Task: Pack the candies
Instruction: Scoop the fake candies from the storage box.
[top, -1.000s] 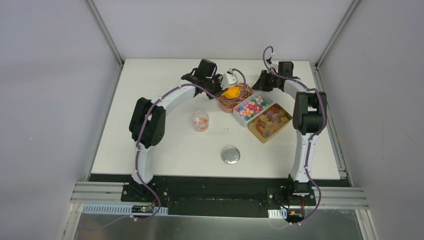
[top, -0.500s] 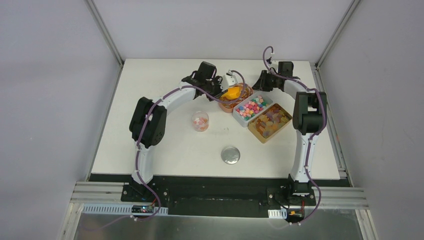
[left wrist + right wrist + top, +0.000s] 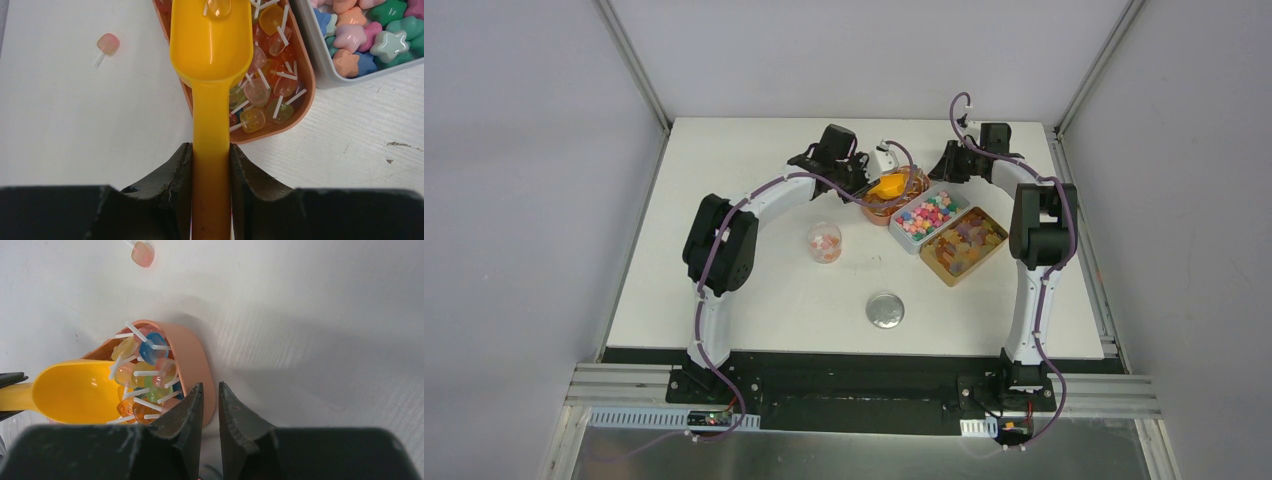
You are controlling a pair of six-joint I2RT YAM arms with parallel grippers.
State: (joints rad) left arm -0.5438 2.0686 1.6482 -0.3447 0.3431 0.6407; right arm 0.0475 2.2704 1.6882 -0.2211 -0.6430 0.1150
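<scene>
The candies (image 3: 930,213) fill three containers far right on the table (image 3: 754,290): orange tray (image 3: 306,75), white box (image 3: 312,45), brown tray (image 3: 936,266). A few sit in a clear cup (image 3: 824,243) to the left. The left gripper (image 3: 211,150) clamps the scoop (image 3: 211,45) over the orange tray. The right gripper (image 3: 210,390) is closed just outside that tray. The silver lid (image 3: 885,310) lies nearer.

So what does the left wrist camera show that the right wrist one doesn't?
Only left: star candies in plain view. Only right: the right tool, closed beside the tray. Both: the left tool clamping the scoop by its handle, the tray of lollipops, and one stray lollipop on the table.
</scene>
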